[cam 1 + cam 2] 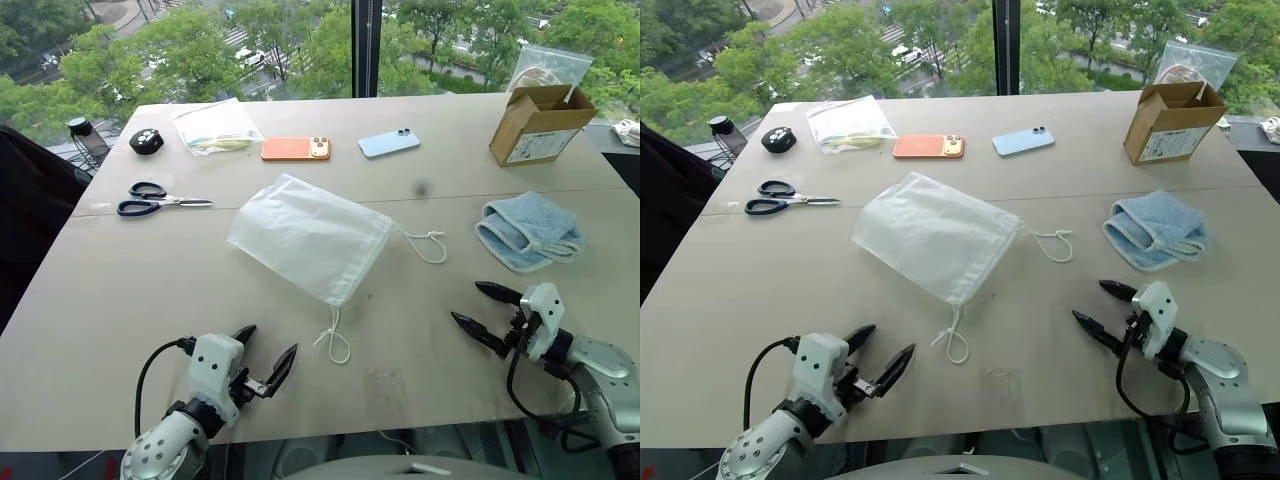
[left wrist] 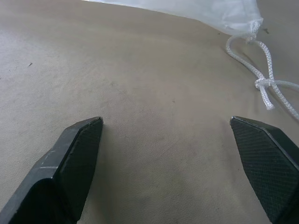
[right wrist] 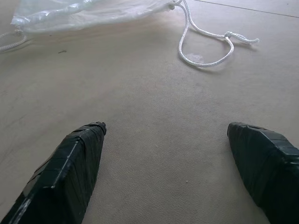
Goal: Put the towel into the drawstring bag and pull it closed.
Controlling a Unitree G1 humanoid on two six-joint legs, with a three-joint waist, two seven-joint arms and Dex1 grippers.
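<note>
The white translucent drawstring bag point(image 1: 308, 237) lies flat in the middle of the table, its mouth toward the near right. One cord loop point(image 1: 334, 342) trails toward me and another point(image 1: 430, 245) toward the right. The light blue towel point(image 1: 527, 230) lies folded at the right, apart from the bag. My left gripper point(image 1: 270, 350) hovers low over the near table edge, open and empty, just left of the near cord point(image 2: 261, 70). My right gripper point(image 1: 478, 306) is open and empty near the front right, below the towel, facing the other cord point(image 3: 205, 46).
Black-handled scissors point(image 1: 155, 199) lie at the left. At the back are a clear zip bag point(image 1: 215, 125), an orange phone point(image 1: 295, 149), a light blue phone point(image 1: 388, 143), a black round object point(image 1: 146, 141) and an open cardboard box point(image 1: 538, 123) at the right.
</note>
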